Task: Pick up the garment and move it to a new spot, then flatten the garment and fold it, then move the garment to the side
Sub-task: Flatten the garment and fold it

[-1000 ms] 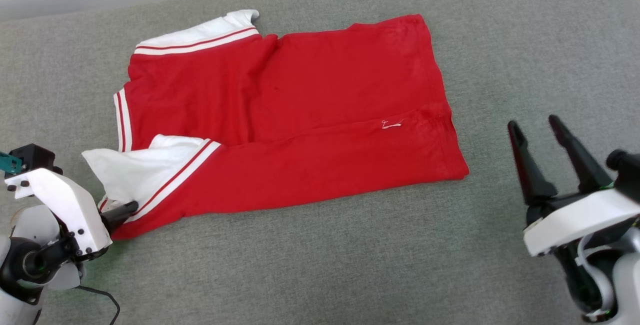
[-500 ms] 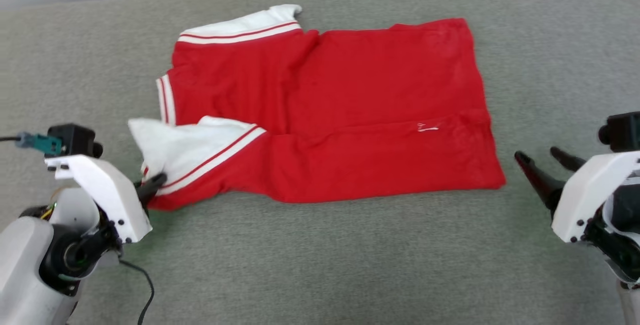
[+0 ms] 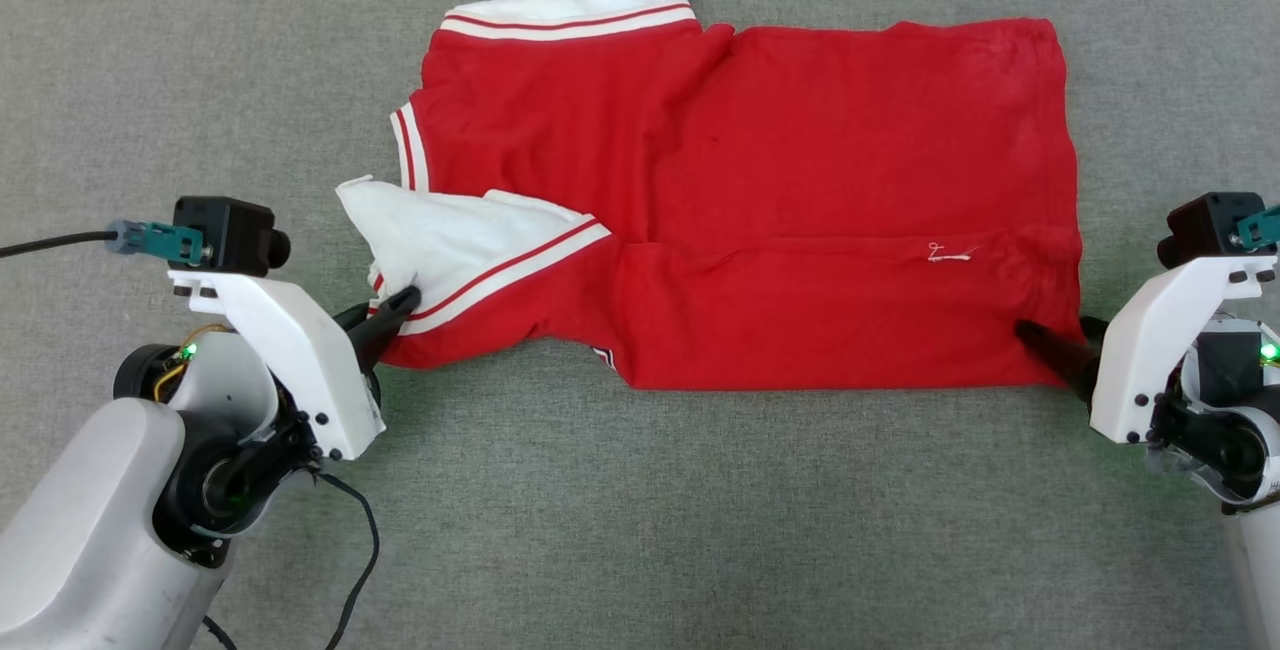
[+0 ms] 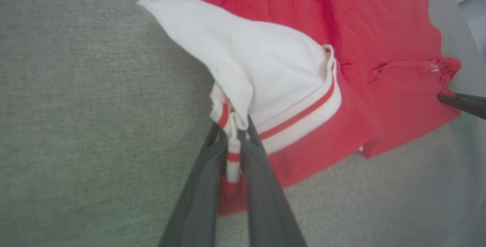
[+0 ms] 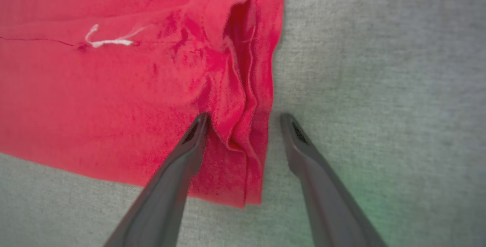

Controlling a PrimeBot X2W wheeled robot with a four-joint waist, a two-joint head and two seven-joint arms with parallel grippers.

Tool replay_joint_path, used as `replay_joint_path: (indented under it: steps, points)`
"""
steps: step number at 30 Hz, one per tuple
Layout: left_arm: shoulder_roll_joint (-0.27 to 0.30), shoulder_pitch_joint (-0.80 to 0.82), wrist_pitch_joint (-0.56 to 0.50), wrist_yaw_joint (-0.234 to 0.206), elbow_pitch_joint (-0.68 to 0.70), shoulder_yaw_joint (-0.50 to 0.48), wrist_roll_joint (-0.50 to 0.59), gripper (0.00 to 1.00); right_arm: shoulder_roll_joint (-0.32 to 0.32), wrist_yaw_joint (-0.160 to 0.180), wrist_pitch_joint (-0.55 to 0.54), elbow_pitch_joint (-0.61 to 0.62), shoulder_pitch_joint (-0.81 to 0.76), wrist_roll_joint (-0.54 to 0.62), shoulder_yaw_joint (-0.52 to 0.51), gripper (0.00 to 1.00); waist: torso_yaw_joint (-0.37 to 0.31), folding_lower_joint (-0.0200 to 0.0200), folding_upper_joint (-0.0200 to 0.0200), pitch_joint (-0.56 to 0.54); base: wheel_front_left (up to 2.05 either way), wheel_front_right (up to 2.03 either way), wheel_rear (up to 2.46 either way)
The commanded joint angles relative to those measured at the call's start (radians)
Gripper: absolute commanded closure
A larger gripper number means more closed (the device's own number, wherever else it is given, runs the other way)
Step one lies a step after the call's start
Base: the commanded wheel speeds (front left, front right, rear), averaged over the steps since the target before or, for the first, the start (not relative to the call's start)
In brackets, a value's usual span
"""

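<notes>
1. Your left gripper (image 3: 405, 302) is at the lower left of the head view. Its fingers are pinched together on the striped trim of the garment (image 3: 750, 180), at the near white sleeve (image 3: 450, 235). The left wrist view shows the cuff bunched between the two fingers.
2. That sleeve is flopped over onto the red body, and its white corner pokes out to the left, above the gripper.
3. The garment lies across the middle and top of the head view on the grey fabric surface (image 3: 640, 530), sleeves to the left and hem to the right. A lengthwise crease runs along its lower part.
4. The small white logo (image 3: 948, 254) sits on that crease, right of centre, near the hem.
5. Your right gripper (image 3: 1055, 335) is at the right edge, mid-height, fingers spread apart and straddling the lower right hem corner. In the right wrist view one finger is over the red cloth and the other over bare surface just beside the hem edge, with a puckered fold between them. It isn't clamped on anything.
</notes>
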State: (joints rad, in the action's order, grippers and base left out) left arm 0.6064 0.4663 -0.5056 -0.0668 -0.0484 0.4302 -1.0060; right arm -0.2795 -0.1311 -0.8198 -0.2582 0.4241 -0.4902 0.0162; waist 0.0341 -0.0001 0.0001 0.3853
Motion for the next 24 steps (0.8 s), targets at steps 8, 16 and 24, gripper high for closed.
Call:
replay_joint_path:
  steps: [8,16,24]
  points:
    - [-0.007,-0.011,0.031,0.014,-0.012,-0.009,-0.007,1.0,0.012,0.001,0.004,-0.044,-0.024,-0.035,0.074,1.0,-0.009,0.0001,-0.0001,-0.016,0.0,0.0,0.0]
    - [0.004,-0.067,0.06,0.01,-0.002,-0.018,-0.012,1.0,-0.039,0.001,0.05,0.056,-0.039,-0.051,0.115,1.0,-0.017,0.0001,-0.0001,-0.113,0.0,0.0,0.0]
    - [0.044,-0.195,0.071,-0.025,0.043,-0.028,-0.021,1.0,-0.057,0.001,0.046,0.132,-0.129,-0.066,0.112,1.0,-0.023,0.0001,-0.0001,-0.216,0.0,0.0,0.0]
